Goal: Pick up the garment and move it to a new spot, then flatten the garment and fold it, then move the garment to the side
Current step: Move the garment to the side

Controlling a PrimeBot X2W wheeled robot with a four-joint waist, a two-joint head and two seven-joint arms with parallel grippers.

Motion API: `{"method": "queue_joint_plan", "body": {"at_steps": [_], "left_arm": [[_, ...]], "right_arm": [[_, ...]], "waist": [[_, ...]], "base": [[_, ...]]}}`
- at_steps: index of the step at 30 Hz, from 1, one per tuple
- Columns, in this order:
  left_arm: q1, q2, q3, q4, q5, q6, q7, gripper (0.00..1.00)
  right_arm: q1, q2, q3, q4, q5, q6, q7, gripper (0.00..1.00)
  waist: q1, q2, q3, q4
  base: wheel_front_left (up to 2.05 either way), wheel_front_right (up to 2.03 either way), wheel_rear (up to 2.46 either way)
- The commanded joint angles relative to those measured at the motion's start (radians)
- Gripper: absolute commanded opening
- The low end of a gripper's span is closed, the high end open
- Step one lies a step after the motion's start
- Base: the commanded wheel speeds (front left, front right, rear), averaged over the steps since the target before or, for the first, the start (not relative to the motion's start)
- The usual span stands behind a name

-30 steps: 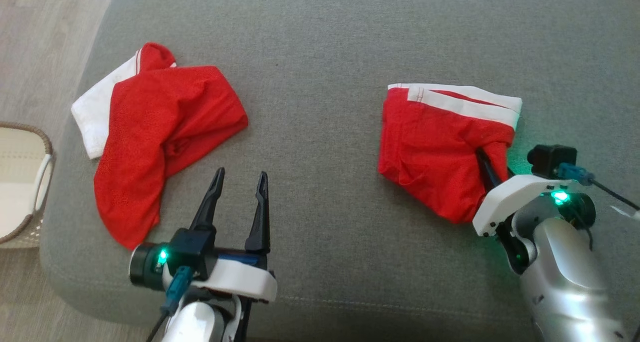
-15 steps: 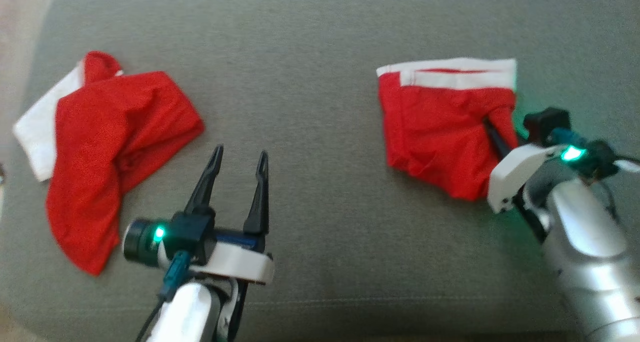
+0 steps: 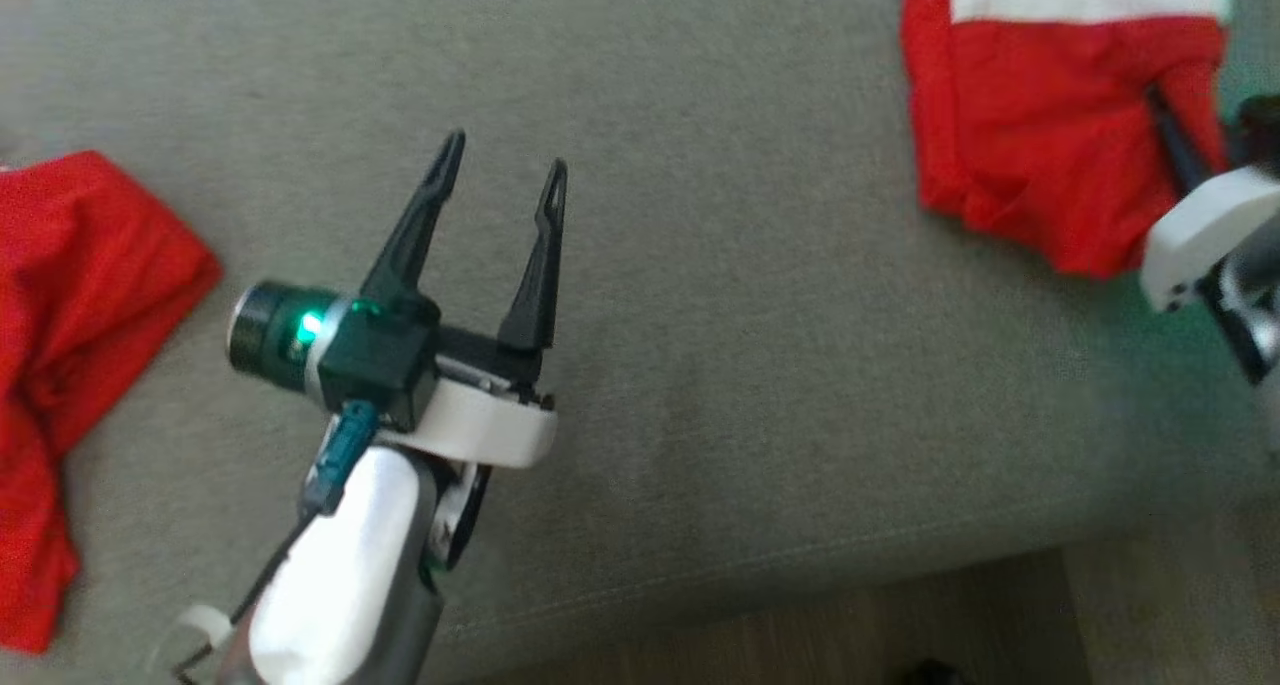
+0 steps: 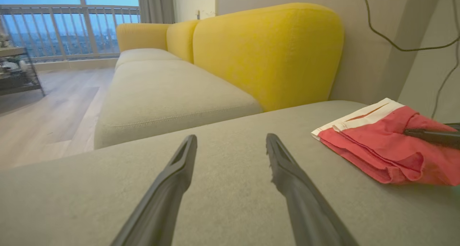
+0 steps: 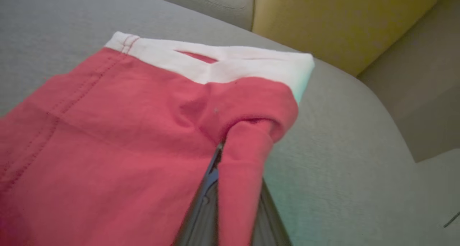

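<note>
The garment [image 3: 1030,135], red shorts with a white waistband, is lying folded near the far right of the grey sofa seat [image 3: 700,365]. We are gripping a rolled fold at its right edge with our right pincer [image 5: 235,167], whose fingers are pressing tight on the cloth. We are judging that this hold is meant for sliding the folded shorts aside, the last step, since pulling low by one edge is likely keeping the layers stacked. Our left pincer [image 3: 506,155] is hovering wide apart and carrying nothing over the middle of the seat, well apart from the shorts. A second red garment [image 3: 90,265] is lying crumpled at the seat's left side. The seat's front edge is running just below us with wooden floor [image 3: 900,615] beyond. A yellow backrest [image 4: 266,52] is rising past the shorts, so we are finding open room mostly sideways along the seat.
</note>
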State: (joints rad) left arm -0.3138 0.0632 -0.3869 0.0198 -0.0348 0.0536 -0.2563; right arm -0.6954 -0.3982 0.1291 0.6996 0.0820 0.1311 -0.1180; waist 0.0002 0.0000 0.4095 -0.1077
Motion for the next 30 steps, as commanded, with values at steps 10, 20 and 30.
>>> {"method": "queue_joint_plan", "body": {"at_steps": [10, 20, 30], "left_arm": [[-0.061, 0.028, 0.025, -0.046, 0.023, -0.014, -0.006, 1.00], [-0.062, 0.023, 0.023, -0.042, 0.008, -0.012, -0.006, 1.00], [-0.039, 0.004, 0.021, -0.029, -0.023, 0.003, -0.006, 1.00]], "right_arm": [[-0.040, -0.032, -0.128, -0.084, 0.027, 0.000, -0.038, 0.00], [-0.038, -0.011, -0.181, -0.102, 0.006, 0.000, -0.053, 0.00], [-0.014, 0.029, -0.203, -0.175, 0.018, 0.000, -0.076, 1.00]], "waist": [[-0.0002, 0.0000, 0.109, -0.114], [-0.0002, 0.0000, 0.117, -0.099], [-0.0002, 0.0000, 0.047, -0.050]], "base": [[0.00, 0.00, 0.00], [0.00, 0.00, 0.00], [0.00, 0.00, 0.00]]}}
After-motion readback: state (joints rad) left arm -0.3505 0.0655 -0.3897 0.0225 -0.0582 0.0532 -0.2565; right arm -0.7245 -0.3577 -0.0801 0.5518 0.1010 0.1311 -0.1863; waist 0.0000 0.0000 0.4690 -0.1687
